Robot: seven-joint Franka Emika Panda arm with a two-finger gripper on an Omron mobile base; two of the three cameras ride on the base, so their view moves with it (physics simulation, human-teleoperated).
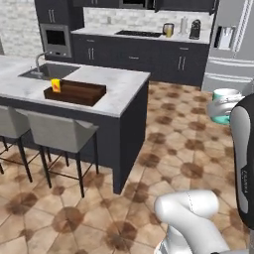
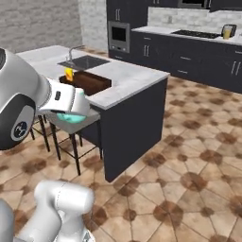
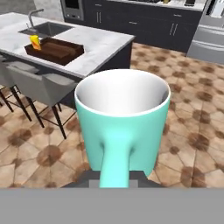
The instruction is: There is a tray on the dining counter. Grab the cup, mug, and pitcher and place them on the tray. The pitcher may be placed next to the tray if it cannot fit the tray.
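Rendered kitchen: dark cabinets, brown patterned tile floor, a pale marble-topped dining counter [image 1: 114,89] with grey stools along its near side. On that counter, a dark brown wooden rectangular tray [image 1: 77,92] with a low rim, and a small bright yellow cup [image 1: 56,85] already standing at its left end. Far back on the rear worktop, a tall amber glass pitcher [image 1: 168,30], not yet fetched.

Risks from here, as a judgement: grip apparently only on the handle, so the vessel could swing or slip during the drive to the counter; a low approach could catch the counter edge or a stool back; a careless set-down could knock the yellow cup or leave the base perched on the tray rim.

Small teal mug [image 3: 122,118] with whitish rim, carried upright in mid-air over the floor, well apart from the tray. Gripper [image 3: 114,179] clamped shut on its side handle, mug body directly ahead of the fingertips, opening upward.
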